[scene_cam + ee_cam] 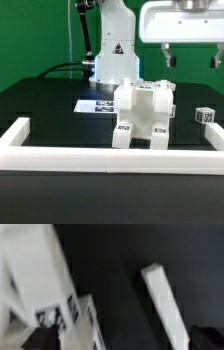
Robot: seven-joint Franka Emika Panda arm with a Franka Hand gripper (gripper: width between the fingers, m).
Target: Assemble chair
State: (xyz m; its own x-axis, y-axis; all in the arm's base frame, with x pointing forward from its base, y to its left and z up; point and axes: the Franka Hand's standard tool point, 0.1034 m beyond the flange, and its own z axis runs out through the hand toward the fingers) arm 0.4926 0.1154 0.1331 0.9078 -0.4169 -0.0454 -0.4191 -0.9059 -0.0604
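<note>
The chair stands on the black table in the middle of the exterior view. It is a blocky white assembly with small black-and-white tags on its front feet. My gripper hangs high above the table, up and towards the exterior view's right of the chair, and touches nothing. Its fingers are spread wide, so it is open and empty. The wrist view is blurred: white chair pieces with a tag fill one side, and a long white bar crosses the dark table. The gripper holds nothing there either.
A low white border rail runs along the table's front and up the exterior view's left side. A small tagged cube sits beside the chair on the exterior view's right. The marker board lies behind the chair, before the robot base.
</note>
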